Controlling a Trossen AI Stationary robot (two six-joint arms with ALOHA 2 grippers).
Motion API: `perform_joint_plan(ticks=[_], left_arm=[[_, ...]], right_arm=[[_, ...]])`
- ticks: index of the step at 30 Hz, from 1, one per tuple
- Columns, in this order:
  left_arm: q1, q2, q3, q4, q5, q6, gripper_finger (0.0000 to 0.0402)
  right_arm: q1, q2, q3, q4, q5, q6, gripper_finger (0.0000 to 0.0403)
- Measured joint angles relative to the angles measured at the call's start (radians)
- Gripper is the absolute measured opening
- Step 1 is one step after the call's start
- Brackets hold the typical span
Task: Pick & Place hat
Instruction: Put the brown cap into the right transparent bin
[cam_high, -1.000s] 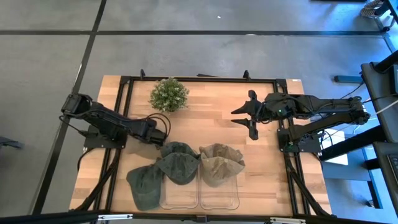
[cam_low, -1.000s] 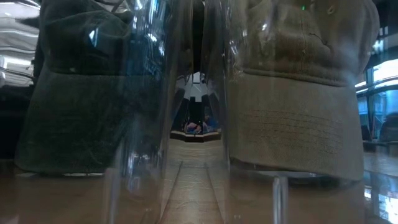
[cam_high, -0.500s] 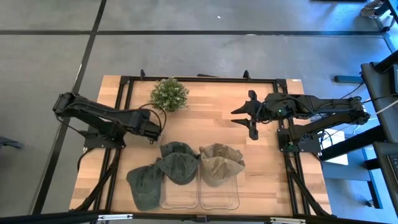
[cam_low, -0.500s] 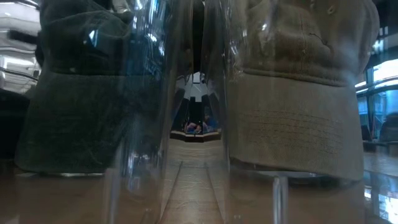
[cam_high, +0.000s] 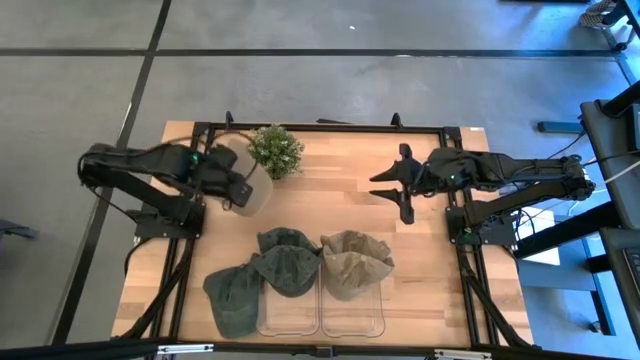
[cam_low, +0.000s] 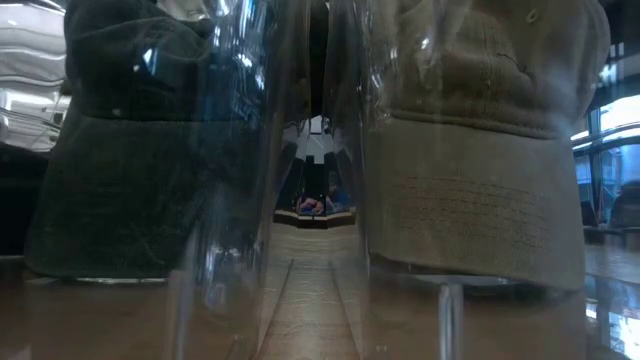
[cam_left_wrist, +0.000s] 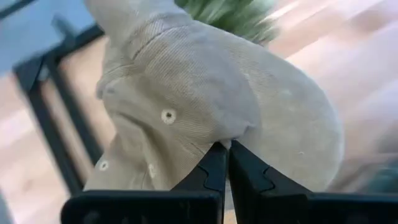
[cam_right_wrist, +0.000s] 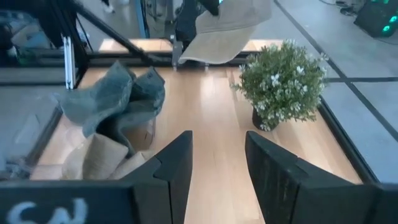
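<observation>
- Step in hand: I read this as the carry stage of a pick and place. My left gripper (cam_left_wrist: 222, 163) has its fingers pressed together on a fold of the beige hat (cam_left_wrist: 249, 112), and the hat hangs clear of the table (cam_high: 330, 200), lifted at the far left beside the potted plant (cam_high: 273, 150).
- Where the hat shows: in the high view the beige hat (cam_high: 250, 185) sits just at the end of the left arm, touching or overlapping the plant's edge; I cannot tell which. In the right wrist view the same hat (cam_right_wrist: 227, 31) hangs across the table, with the plant (cam_right_wrist: 283, 78) beside it.
- Right arm: my right gripper (cam_right_wrist: 217, 168) waits at the right side of the table, fingers spread, holding nothing.
- Likely destination: two clear bins (cam_high: 320, 310) stand at the near edge. A dark green hat (cam_high: 285, 262) is heaped on the left bin and a tan hat (cam_high: 355, 262) on the right one; another green hat (cam_high: 232, 298) lies on the table just left of the bins. The low view looks through the bin walls at the green hat (cam_low: 130, 150) and the tan hat (cam_low: 480, 150).
- Next move, as I judge it: swing the left arm toward the middle of the table and bring the hat to meet the right gripper. By colour the right bin seems the match, though I cannot be sure of the sorting rule.
- What it calls for: a release only once the right gripper has hold of the hat.
</observation>
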Motion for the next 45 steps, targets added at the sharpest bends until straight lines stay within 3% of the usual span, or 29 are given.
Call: perform_joint_plan(ticks=[4,10,15,18,20,24,27,32,36,39,45], left_arm=[[0.000,0.021,0.121,0.118,0.003,0.225,0.0003],[0.000,0.124,0.277,0.278,0.128,0.606,0.0003],[0.000,0.279,0.419,0.277,0.276,0.843,0.0003],[0.000,0.384,0.496,0.276,0.345,0.990,0.0003],[-0.003,0.453,0.553,0.268,0.363,1.089,0.0003],[-0.017,0.573,0.677,0.217,0.360,1.262,0.0003],[-0.025,0.647,0.770,0.173,0.344,1.342,0.0003],[-0.056,0.710,0.878,0.116,0.233,1.444,0.0003],[-0.098,0.713,0.891,0.126,0.173,1.543,0.0003],[-0.131,0.712,0.891,0.140,0.070,1.586,0.0003],[-0.179,0.710,0.891,0.155,-0.073,1.657,0.0003]], right_arm=[[-0.023,0.000,0.000,0.042,-0.009,0.146,0.0149],[-0.079,0.004,0.000,0.054,-0.152,0.359,0.0159],[-0.119,0.012,0.000,0.053,-0.236,0.490,0.0209],[-0.142,0.020,0.000,0.052,-0.246,0.664,0.0242],[-0.159,0.028,0.000,0.055,-0.310,0.792,0.0257],[-0.164,0.057,0.000,0.091,-0.468,0.873,0.0268],[-0.165,0.083,0.000,0.120,-0.506,0.934,0.0269],[-0.193,0.094,0.000,0.171,-0.576,1.035,0.0267],[-0.220,0.104,0.000,0.166,-0.600,1.120,0.0267],[-0.231,0.128,0.000,0.178,-0.603,1.172,0.0267],[-0.234,0.216,0.000,0.313,-0.688,1.247,0.0267]])
